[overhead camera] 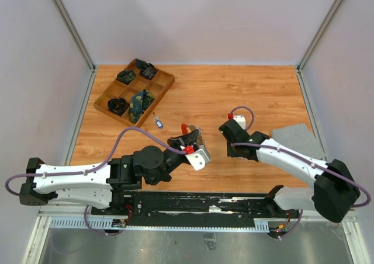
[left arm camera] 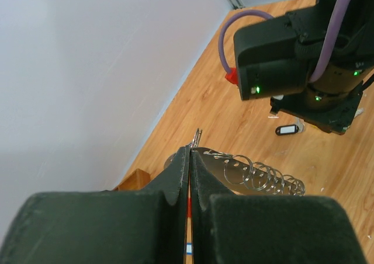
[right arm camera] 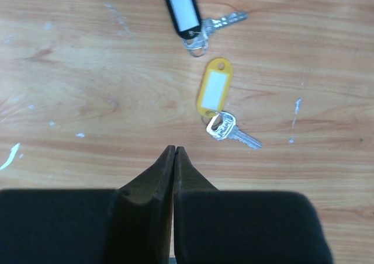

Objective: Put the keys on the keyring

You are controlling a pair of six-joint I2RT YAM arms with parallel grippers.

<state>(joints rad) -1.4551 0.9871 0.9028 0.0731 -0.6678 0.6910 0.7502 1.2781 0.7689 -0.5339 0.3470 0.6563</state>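
My left gripper [left arm camera: 191,151] is shut on the keyring [left arm camera: 257,173], a silvery perforated strip carrying several split rings; a small ring pokes out above the fingertips. From above, the keyring [overhead camera: 200,139] shows beside a red part, held over the table's middle. In the right wrist view, a key with a yellow tag [right arm camera: 215,90] and a key with a black tag [right arm camera: 182,10] lie flat on the wood. My right gripper [right arm camera: 175,150] hangs just short of the yellow-tagged key, shut with nothing between its fingers. A blue-tagged key [overhead camera: 156,122] lies near the tray.
A wooden compartment tray [overhead camera: 164,92] with dark items sits at the back left. A grey pad [overhead camera: 299,139] lies at the right edge. The right arm's head [left arm camera: 292,59] hangs close ahead of the left gripper.
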